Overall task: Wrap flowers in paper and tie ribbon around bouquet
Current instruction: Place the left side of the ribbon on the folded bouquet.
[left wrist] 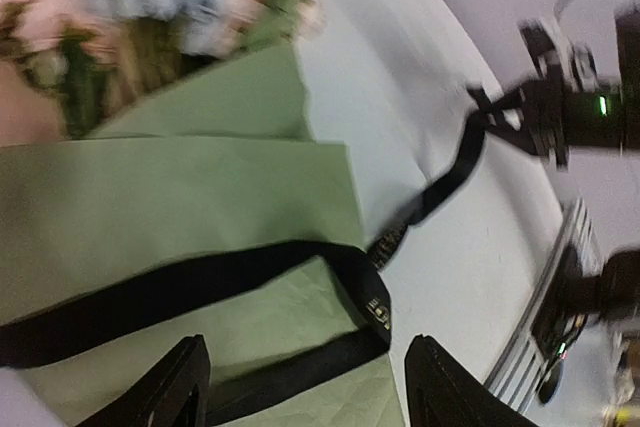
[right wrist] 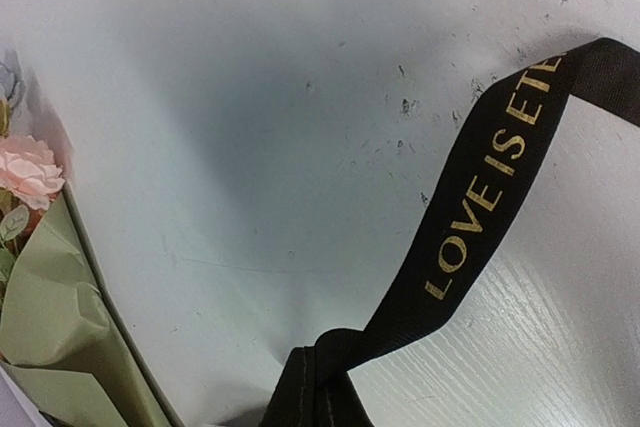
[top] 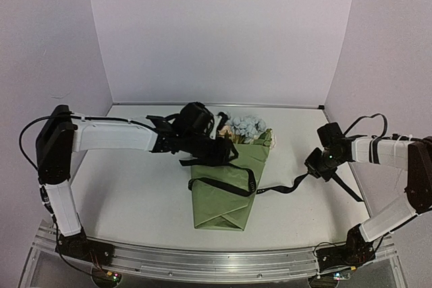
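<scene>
Evidently the tying step is in hand: the left gripper (left wrist: 305, 382), jaws spread, hangs just above the ribbon (left wrist: 200, 282) looped across the bouquet (top: 219, 210) beneath it, while the right gripper (top: 314, 166) pinches the ribbon's tail. Next, I judge, the left must take the loop and cross it for a knot.

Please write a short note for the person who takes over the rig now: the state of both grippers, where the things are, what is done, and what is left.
Left gripper: open, over the bouquet, holding nothing.
Right gripper: shut on the ribbon, to the right of the bouquet.
Flowers: wrapped in the paper, heads at the far end, mid table.
Done: wrapping; the ribbon lies looped across the paper.
Left: no knot shows, so the ribbon has yet to be tied.
</scene>
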Robot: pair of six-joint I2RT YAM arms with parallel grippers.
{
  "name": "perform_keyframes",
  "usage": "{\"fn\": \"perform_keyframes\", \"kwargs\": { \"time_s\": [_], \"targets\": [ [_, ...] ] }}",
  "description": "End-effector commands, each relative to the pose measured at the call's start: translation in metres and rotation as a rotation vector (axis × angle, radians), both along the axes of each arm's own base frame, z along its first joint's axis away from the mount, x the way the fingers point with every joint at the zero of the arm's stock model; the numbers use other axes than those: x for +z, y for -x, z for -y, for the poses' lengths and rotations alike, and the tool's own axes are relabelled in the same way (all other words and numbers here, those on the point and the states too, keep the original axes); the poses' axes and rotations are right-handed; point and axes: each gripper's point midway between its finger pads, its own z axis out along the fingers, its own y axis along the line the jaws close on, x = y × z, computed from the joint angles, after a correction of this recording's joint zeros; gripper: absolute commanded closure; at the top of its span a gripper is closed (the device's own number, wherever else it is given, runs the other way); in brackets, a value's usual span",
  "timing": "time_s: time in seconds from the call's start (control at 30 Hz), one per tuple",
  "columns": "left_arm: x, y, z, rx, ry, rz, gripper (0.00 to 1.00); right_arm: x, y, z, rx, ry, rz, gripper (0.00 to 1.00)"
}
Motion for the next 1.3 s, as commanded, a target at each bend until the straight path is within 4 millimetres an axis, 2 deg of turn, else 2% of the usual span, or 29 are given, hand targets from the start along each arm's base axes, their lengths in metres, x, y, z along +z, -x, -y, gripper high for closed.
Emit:
{"fn": "perform_keyframes", "kwargs": {
  "time_s": [0.0,0.07,0.13,0.23,0.33,0.5,0.67,0.83,0.93,1.27],
  "targets": [
    [0.002,-0.055,-0.094,0.490,-0.023,-0.128,0.30,0.010,-0.009,-0.002,0.036,0.027,0.019,1.00],
    [-0.021,-0.061,-0.130,0.608,-0.031,-0.228,0.30,0.010,-0.009,-0.004,0.043,0.026,0.018,1.00],
    [-0.041,-0.062,-0.156,0.665,0.029,-0.325,0.31,0.009,-0.008,-0.004,0.047,0.025,0.015,1.00],
    [-0.060,-0.066,-0.171,0.659,0.156,-0.439,0.31,0.009,-0.008,-0.006,0.055,0.023,0.013,1.00],
    [-0.064,-0.063,-0.164,0.635,0.275,-0.527,0.31,0.009,-0.009,-0.007,0.061,0.022,0.013,1.00],
    [-0.054,-0.065,-0.148,0.648,0.533,-0.639,0.28,0.009,-0.010,-0.007,0.065,0.024,0.013,1.00],
    [-0.074,-0.065,-0.143,0.750,0.729,-0.828,0.29,0.011,-0.010,-0.009,0.076,0.021,0.012,1.00],
    [-0.098,-0.062,-0.144,0.851,0.721,-0.882,0.32,0.014,-0.010,-0.008,0.073,0.022,0.018,1.00],
    [-0.101,-0.067,-0.147,0.891,0.725,-0.866,0.35,0.015,-0.010,-0.008,0.072,0.020,0.023,1.00],
    [-0.112,-0.095,-0.147,0.971,0.748,-0.828,0.55,0.019,-0.009,-0.008,0.078,0.025,0.030,1.00]
  ]
}}
